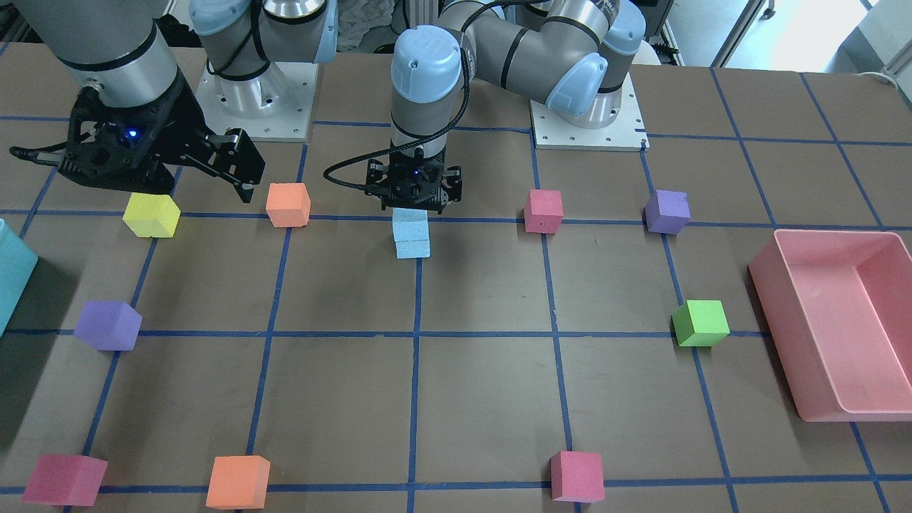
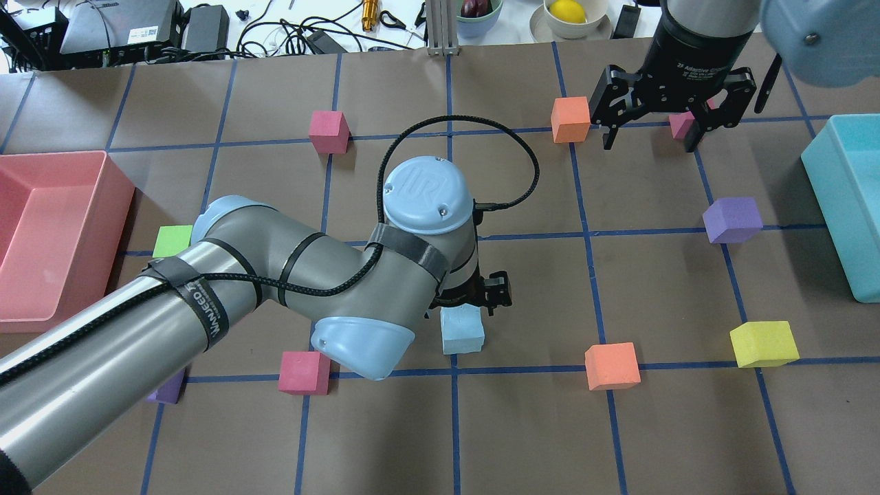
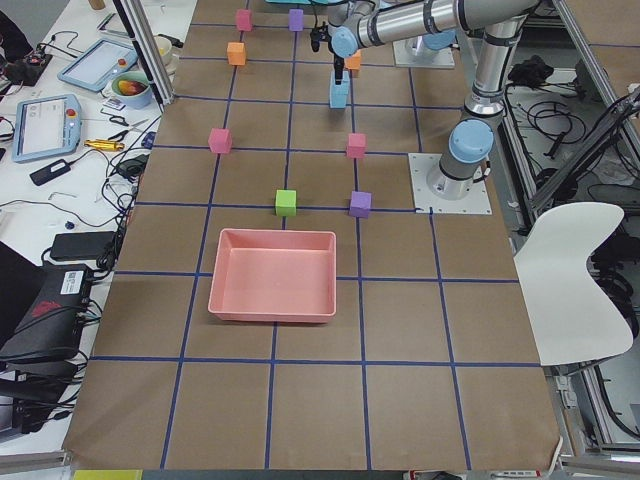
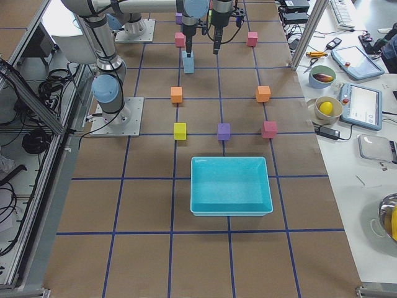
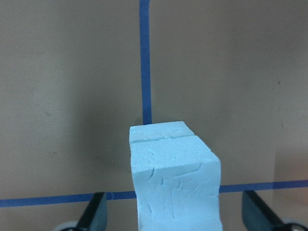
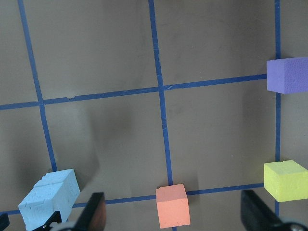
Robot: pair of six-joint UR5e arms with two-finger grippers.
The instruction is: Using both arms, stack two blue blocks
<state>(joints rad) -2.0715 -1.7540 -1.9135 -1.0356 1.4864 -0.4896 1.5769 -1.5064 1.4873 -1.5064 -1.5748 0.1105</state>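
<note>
Two pale blue blocks are stacked near the table's middle, the upper one (image 1: 410,224) on the lower one (image 1: 413,249). My left gripper (image 1: 413,203) hangs straight over the stack. In the left wrist view its fingers (image 5: 94,214) stand wide on either side of the upper block (image 5: 175,187) without touching it, so it is open. My right gripper (image 2: 650,137) is open and empty, raised above the table away from the stack, near an orange cube (image 2: 570,119). The stack also shows in the right wrist view (image 6: 48,197).
A pink tray (image 1: 819,342) sits on my left side and a teal box (image 2: 845,206) on my right. Loose cubes lie around: orange (image 1: 288,204), yellow (image 1: 151,214), pink (image 1: 543,211), purple (image 1: 667,211), green (image 1: 701,323), purple (image 1: 108,325).
</note>
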